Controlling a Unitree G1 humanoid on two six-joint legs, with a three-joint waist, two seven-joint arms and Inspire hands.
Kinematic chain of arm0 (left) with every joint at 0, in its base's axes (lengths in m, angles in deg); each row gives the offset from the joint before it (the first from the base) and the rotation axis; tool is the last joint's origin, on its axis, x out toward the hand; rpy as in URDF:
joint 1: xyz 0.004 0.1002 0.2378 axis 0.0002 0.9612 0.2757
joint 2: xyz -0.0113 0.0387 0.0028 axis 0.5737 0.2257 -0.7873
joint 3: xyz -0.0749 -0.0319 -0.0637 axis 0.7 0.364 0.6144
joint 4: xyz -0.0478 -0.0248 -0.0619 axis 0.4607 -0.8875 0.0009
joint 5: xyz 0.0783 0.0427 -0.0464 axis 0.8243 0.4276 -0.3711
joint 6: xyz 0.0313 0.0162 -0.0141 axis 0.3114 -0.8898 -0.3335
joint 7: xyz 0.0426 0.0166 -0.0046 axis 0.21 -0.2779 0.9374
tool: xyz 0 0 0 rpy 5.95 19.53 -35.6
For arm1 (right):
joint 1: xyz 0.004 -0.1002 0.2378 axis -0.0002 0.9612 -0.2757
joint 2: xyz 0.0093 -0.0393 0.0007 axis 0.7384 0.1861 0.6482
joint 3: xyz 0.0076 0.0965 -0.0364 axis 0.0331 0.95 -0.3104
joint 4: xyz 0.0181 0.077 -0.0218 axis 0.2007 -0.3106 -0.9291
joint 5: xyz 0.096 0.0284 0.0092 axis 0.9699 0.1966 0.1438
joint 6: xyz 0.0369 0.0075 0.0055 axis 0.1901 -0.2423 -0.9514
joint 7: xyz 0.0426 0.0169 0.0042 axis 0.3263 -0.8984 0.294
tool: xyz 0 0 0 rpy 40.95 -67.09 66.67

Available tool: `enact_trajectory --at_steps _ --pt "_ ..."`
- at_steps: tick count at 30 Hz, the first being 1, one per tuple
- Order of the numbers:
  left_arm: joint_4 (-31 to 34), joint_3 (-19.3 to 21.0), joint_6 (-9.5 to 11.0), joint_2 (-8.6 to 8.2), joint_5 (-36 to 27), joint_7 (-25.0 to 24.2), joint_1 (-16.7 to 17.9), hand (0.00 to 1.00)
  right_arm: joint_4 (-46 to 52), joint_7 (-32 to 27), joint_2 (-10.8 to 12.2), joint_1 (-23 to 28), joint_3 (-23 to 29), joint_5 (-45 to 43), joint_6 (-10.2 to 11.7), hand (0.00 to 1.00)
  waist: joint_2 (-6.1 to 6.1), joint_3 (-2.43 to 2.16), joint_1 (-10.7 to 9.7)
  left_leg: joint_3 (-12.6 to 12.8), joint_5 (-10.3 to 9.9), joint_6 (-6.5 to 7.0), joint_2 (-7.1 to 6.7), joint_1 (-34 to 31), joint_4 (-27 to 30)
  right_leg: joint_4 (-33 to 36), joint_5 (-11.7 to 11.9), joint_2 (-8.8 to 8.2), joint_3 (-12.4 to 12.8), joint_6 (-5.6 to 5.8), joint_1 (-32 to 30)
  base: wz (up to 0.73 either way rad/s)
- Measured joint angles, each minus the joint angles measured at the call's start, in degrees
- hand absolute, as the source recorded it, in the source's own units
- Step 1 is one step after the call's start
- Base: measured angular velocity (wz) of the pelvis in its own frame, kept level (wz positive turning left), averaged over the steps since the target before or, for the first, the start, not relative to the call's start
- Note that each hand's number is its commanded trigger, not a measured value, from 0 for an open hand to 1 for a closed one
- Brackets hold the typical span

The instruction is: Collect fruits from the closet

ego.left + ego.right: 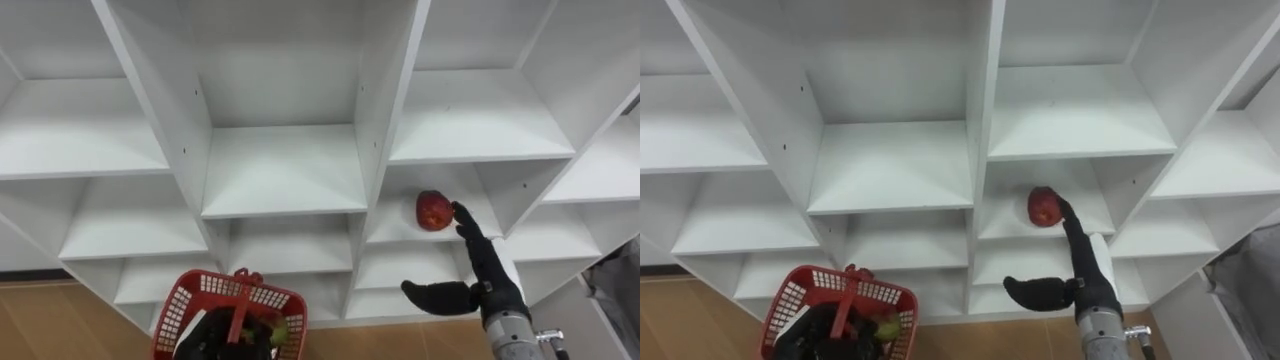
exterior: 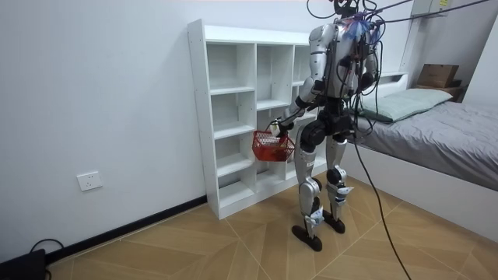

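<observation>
We are standing before the white closet [image 1: 280, 170]. Our right hand [image 1: 488, 278] is reaching into a compartment of the right column, where the red apple [image 1: 432, 210] is lying on the shelf. The fingers [image 1: 465, 222] are stretched straight with the thumb spread away, and the tips are just beside the apple, maybe touching it. Our left hand [image 1: 215, 338] is closed around the handle of the red basket [image 1: 180, 300], held low in front of the closet. Something green is lying inside.

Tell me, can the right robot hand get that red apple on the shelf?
Probably yes. The right robot hand is open, fingers stretched right up to the apple, and nothing stands between them.
</observation>
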Motion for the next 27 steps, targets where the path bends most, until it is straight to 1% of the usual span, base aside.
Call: enact_trajectory --at_steps 10,15,18,20,21,24,26,27 --pt "0.00 1.29 -0.01 -0.02 0.60 -1.17 0.07 1.00 -0.79 -2.31 -0.14 -0.06 1.54 0.19 0.02 0.00 0.02 -0.09 0.15 -0.09 0.01 0.01 -0.02 0.17 0.01 0.14 0.00 -0.06 0.00 -0.01 0.01 0.00" --pt "0.00 1.89 -0.08 0.01 0.71 -1.71 0.50 1.00 -4.43 -2.91 -0.48 -2.10 2.73 1.04 0.03 0.00 -0.35 -0.38 0.25 -0.24 0.01 0.01 -0.03 0.00 0.07 0.21 -0.05 -0.19 -0.33 -0.04 -0.04 0.01" --pt "0.00 1.69 -0.30 0.10 0.76 -1.76 0.77 1.00 -7.71 -3.26 -0.48 -5.24 3.05 3.78 -0.07 0.00 -0.52 -0.48 -0.13 -1.06 0.01 0.02 -0.17 -0.68 0.61 0.15 -0.06 -0.46 -1.56 -0.06 -0.04 0.14" --pt "0.00 1.70 -0.46 0.60 0.45 -1.76 0.76 1.00 -10.29 -3.58 -0.63 -8.18 3.48 5.81 -0.16 0.00 -0.68 -0.64 -0.11 -1.61 0.01 0.02 -0.17 -2.00 1.32 0.35 -0.05 -0.49 -1.96 -0.08 -0.96 0.13" --pt "0.00 1.67 -0.50 0.80 0.45 -1.76 0.71 1.00 -10.81 -3.60 -0.67 -9.04 3.59 6.00 -0.17 0.00 -0.68 -0.64 -0.13 -1.85 0.01 0.02 -0.17 -2.29 1.51 0.39 -0.04 -0.50 -2.20 -0.10 -1.06 0.14" --pt "-0.01 1.77 -0.62 1.23 0.62 -1.72 0.49 1.00 -12.15 -3.78 -1.79 -12.24 3.77 6.87 -0.10 0.00 -0.63 -0.60 0.22 -2.52 0.03 0.00 -0.20 -4.49 2.48 1.23 -0.16 -0.68 -3.14 -0.28 -2.77 0.15" --pt "-0.29 1.71 -0.64 1.26 0.63 -1.68 0.46 1.00 -16.70 -4.08 -2.94 -16.11 3.76 6.91 0.03 0.00 -0.73 -0.52 0.57 -2.52 0.03 0.00 -0.15 -5.68 3.20 1.65 -0.17 -0.68 -3.16 -0.32 -3.75 0.05" --pt "-0.32 1.72 -0.64 1.27 0.59 -1.67 0.45 1.00 -17.72 -4.41 -3.09 -16.95 3.78 6.82 0.03 0.00 -0.75 -0.52 0.70 -2.52 0.03 0.00 -0.14 -6.09 3.34 1.86 -0.18 -0.68 -3.15 -0.34 -4.15 0.03"
